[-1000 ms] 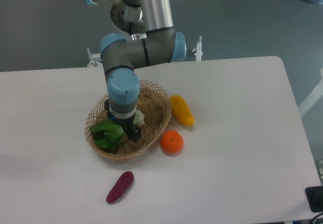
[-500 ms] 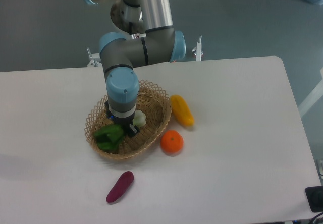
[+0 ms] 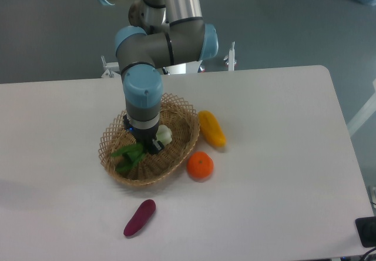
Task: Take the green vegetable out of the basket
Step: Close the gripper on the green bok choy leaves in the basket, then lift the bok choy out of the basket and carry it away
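Observation:
The green vegetable (image 3: pixel 132 154) hangs in my gripper (image 3: pixel 148 144), its whitish stem end to the right of the fingers and its dark green leaves drooping to the lower left. It is lifted a little above the floor of the tan wicker basket (image 3: pixel 179 155). My gripper is shut on the vegetable near its stem end, and the wrist hides the fingers' upper part.
A yellow oblong vegetable (image 3: pixel 212 128) lies just right of the basket. An orange fruit (image 3: pixel 200 165) touches the basket's lower right rim. A purple oblong vegetable (image 3: pixel 140 217) lies on the white table in front of the basket.
The gripper has risen with the green vegetable in it; the leaves have come up off the basket floor and now dangle.

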Motion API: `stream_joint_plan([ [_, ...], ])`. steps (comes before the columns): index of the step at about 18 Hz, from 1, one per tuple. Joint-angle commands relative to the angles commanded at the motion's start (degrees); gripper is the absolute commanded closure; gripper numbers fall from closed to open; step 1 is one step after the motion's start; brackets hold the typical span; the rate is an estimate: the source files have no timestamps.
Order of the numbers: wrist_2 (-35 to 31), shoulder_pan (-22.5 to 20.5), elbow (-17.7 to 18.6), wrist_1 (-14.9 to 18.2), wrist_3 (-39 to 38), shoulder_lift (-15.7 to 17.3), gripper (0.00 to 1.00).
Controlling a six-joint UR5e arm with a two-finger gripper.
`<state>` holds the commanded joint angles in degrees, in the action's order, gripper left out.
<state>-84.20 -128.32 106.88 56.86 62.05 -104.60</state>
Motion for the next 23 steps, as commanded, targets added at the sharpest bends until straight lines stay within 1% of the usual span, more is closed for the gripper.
stream_joint_plan([
  [2, -0.1, -1.4, -1.2, 2.0, 0.1, 0.5, 0.94],
  [4, 0.1, -3.1, -3.7, 5.7, 0.3, 0.6, 0.94],
  [6, 0.1, -4.7, -7.5, 10.1, 0.2, 0.6, 0.94],
  [8, 0.1, -6.3, -11.8, 13.4, 0.3, -0.3, 0.94],
  [11, 0.7, -7.7, -18.5, 16.9, 0.4, -2.9, 0.94],
  [13, 1.4, -8.5, -22.2, 19.3, 0.3, -4.6, 0.94],
  [15, 1.3, -8.8, -24.8, 19.6, 0.3, -5.7, 0.94],
  [18, 1.1, -10.5, -27.9, 19.7, 0.4, -7.5, 0.94],
  [21, 0.4, -12.9, -32.1, 19.5, 1.7, -11.8, 0.94],
  [23, -0.1, -14.8, -35.1, 19.7, 5.6, -13.7, 0.93],
])
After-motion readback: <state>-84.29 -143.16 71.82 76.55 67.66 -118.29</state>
